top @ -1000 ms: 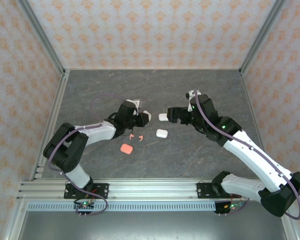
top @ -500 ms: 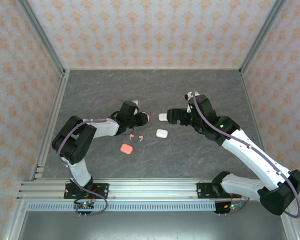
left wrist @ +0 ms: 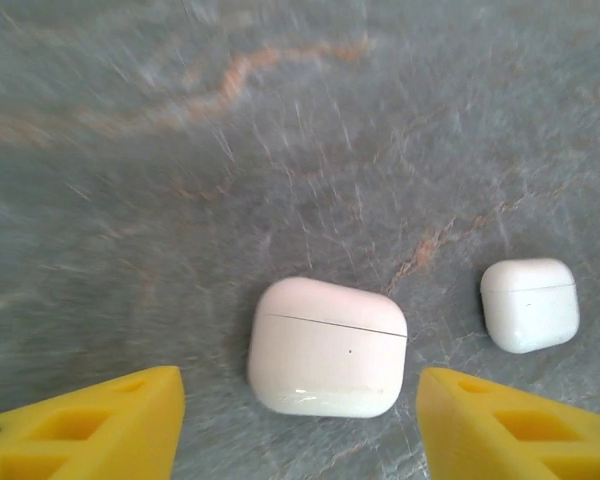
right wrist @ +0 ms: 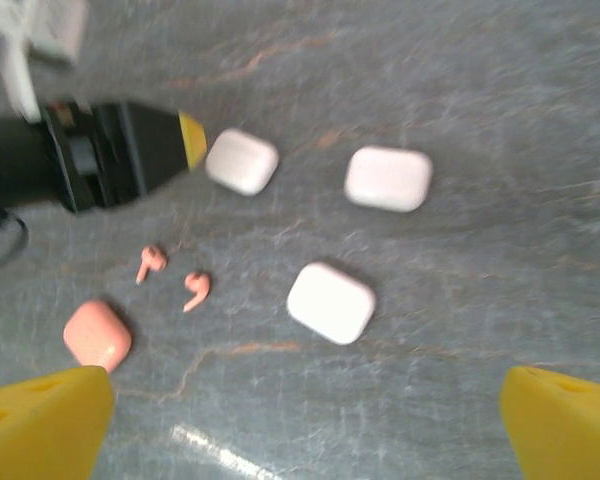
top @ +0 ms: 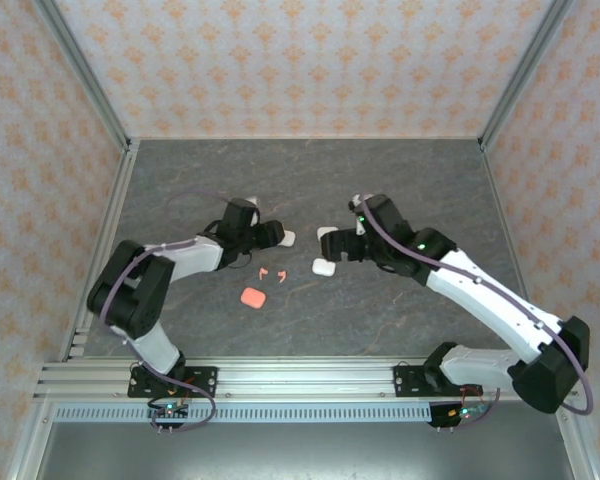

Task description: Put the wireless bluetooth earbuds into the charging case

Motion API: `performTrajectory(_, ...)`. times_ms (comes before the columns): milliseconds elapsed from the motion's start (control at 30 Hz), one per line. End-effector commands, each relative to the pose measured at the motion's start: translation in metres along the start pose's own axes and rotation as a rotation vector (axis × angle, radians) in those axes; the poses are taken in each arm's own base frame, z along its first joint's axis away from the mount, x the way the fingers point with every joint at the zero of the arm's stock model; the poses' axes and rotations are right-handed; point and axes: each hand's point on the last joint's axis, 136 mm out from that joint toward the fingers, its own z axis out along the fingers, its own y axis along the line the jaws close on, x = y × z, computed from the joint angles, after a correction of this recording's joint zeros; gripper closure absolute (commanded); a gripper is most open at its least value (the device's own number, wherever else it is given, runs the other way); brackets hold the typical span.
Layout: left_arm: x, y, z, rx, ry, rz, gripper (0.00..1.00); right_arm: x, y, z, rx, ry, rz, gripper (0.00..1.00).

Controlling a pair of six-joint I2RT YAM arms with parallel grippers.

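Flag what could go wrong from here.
1. The white case between the left hand's open jaws has its lid shut; closing may just skid it.
2. The coral earbuds are tiny and lie close together; a hand could knock one away.
3. The right hand hangs near the left; arms may clash.

Perhaps two coral earbuds (top: 280, 276) beside coral case (top: 252, 298)
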Motion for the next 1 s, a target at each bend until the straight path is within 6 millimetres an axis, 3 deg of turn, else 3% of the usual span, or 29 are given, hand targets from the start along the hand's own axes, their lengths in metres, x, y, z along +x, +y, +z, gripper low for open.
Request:
performTrajectory(0, -0.030, 0.012, -0.038, -0.047, -0.088, 0.035, 0.34, 0.018, 0.028, 0.023, -0.024, 0.079, -0.078, 0.02)
performTrajectory(267, -0.070, 0.071, -0.104, -0.083, -0.211, -0.146, 0.26, 0.065, 0.103, 0.095, -0.024, 0.252, -0.309, 0.08)
performTrajectory(400, -0.075, 0.101, -0.123, -0.112, -0.237, -0.224, 0.24, 0.081, 0.134, 0.122, -0.042, 0.313, -0.426, 0.08)
performTrajectory(500, -0.076, 0.113, -0.132, -0.120, -0.248, -0.253, 0.24, 0.092, 0.151, 0.140, -0.054, 0.351, -0.503, 0.08)
performTrajectory(733, -0.077, 0.119, -0.145, -0.128, -0.272, -0.272, 0.23, 0.111, 0.170, 0.172, -0.056, 0.424, -0.609, 0.11)
performTrajectory(967, -0.075, 0.116, -0.153, -0.124, -0.283, -0.271, 0.22, 0.122, 0.166, 0.191, -0.018, 0.460, -0.641, 0.17)
